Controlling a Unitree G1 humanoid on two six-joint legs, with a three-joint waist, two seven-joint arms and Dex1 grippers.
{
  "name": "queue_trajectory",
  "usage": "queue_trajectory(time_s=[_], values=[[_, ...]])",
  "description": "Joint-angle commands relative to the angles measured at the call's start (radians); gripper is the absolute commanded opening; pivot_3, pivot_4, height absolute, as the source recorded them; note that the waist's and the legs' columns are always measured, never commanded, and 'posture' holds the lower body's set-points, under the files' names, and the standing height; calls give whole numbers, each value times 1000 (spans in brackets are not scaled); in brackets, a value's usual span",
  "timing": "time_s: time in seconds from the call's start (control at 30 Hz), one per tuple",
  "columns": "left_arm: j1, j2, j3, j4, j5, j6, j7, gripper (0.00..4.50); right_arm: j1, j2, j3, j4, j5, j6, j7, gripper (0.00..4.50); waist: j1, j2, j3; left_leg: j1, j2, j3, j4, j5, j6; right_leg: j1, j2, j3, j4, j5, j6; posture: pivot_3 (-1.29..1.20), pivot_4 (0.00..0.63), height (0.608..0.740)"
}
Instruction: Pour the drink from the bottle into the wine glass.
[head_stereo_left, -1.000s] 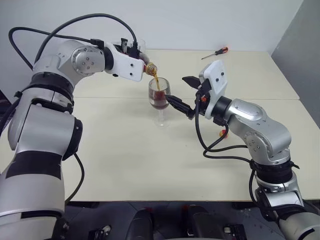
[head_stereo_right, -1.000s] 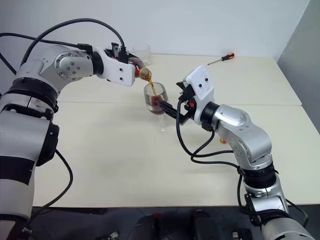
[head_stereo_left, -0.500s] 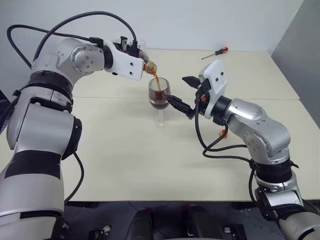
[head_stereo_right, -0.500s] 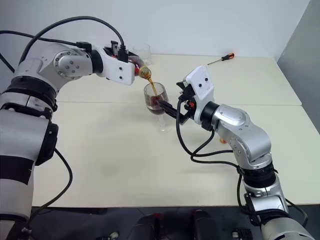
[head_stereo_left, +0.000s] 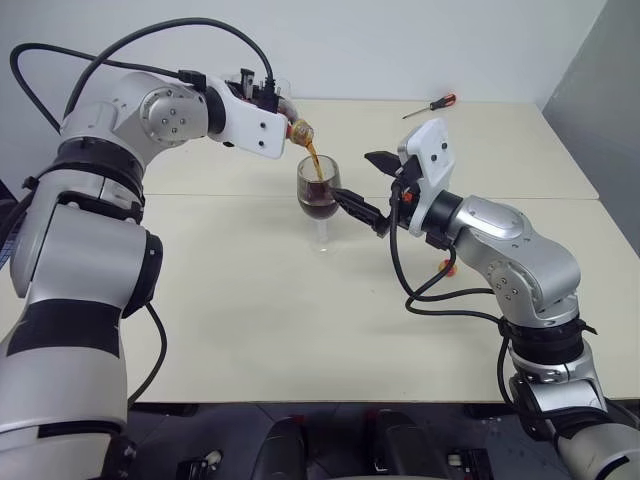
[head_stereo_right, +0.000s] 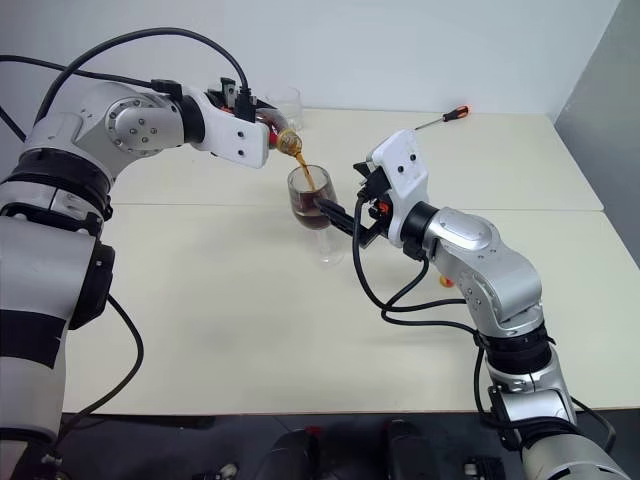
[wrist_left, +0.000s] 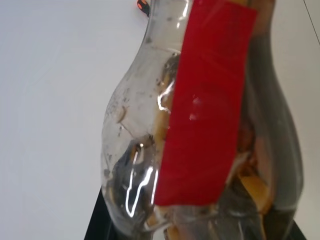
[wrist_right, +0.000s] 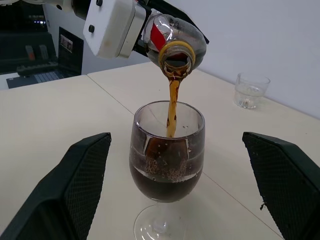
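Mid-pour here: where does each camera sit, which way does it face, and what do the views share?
Left and right eye views: on the head, looking forward and down over the table; both arms show, left gripper tipping the bottle over the wine glass.
Left wrist view: along the left gripper, close on the bottle's red label.
Right wrist view: along the open right gripper, its fingers flanking the wine glass, apart from it; tumbler behind.
Shared: the bottle in all; the drink streaming into the glass in the eye and right wrist views.

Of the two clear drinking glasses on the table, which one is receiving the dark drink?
The stemmed wine glass under the tilted bottle, standing between the right gripper's open fingers. The short stemless tumbler stands apart, farther back.
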Motion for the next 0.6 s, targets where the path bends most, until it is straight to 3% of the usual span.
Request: queue_trajectory(time_s=[0.03,0.37,0.6], values=[[-48,19,5,-4,-5,-1,21,1318,-21,-3,-29,-20,-6,-20,4,4500,0,0,0,0,0,0,0,0,0,0,0,0,0,0,0,0,150,740],[-20,14,36,-1,-52,0,-30,1318,-17,-6,-28,-22,-8,-19,2,4500,0,0,0,0,0,0,0,0,0,0,0,0,0,0,0,0,150,740],[13,-5,120,-1,-164,34,-150,1318,-7,-7,-28,-30,-9,-15,-2,4500,-1,0,0,0,0,0,0,0,0,0,0,0,0,0,0,0,150,740]])
